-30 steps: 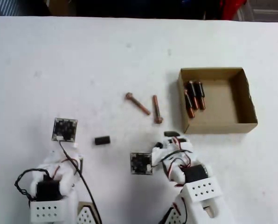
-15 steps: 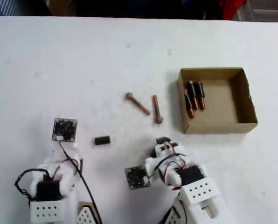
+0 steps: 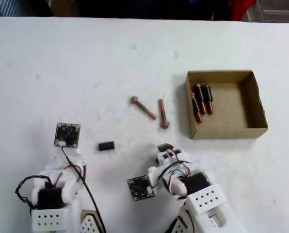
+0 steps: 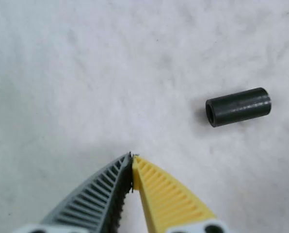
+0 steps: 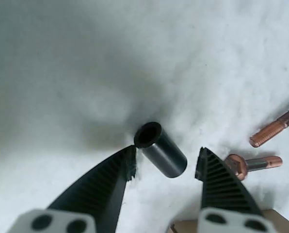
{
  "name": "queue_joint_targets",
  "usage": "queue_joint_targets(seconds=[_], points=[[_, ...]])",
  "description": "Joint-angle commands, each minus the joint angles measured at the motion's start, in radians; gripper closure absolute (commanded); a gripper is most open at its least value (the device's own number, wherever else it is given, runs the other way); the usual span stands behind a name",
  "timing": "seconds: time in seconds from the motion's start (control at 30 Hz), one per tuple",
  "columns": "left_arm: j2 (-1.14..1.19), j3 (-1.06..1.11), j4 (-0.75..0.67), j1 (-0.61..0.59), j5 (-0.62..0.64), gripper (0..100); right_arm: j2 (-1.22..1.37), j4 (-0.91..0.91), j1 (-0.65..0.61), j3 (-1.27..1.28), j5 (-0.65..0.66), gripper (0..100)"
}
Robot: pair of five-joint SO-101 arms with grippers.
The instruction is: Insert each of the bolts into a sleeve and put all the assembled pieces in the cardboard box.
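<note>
Right tool (image 5: 167, 152) swung back, seemingly straddling sleeve (image 5: 160, 149).

In the high view the table (image 3: 86, 53) is brightly and evenly lit, with a dark band along the top of the frame. In the right wrist view a broad soft shadow darkens the table around the sleeve (image 5: 161, 150); the left wrist view is evenly bright.

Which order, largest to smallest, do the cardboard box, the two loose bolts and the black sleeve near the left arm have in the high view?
1. cardboard box
2. slanted bolt and bolt nearer the box: alike in length, not ranked
3. black sleeve
</note>
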Motion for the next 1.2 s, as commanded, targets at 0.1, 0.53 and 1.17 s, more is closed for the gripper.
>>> queue_joint_targets(seconds=[0.1, 0.53, 1.17], points=[[-0.002, 0.0, 0.003, 0.001, -0.008, 98, 0.005, -0.013, -0.004, -0.005, 0.017, 83.5], [-0.002, 0.0, 0.003, 0.001, -0.008, 98, 0.007, -0.012, -0.007, 0.043, 0.014, 85.3], [-0.002, 0.0, 0.003, 0.001, -0.011, 98, -0.002, -0.015, -0.002, 0.046, -0.038, 91.9]])
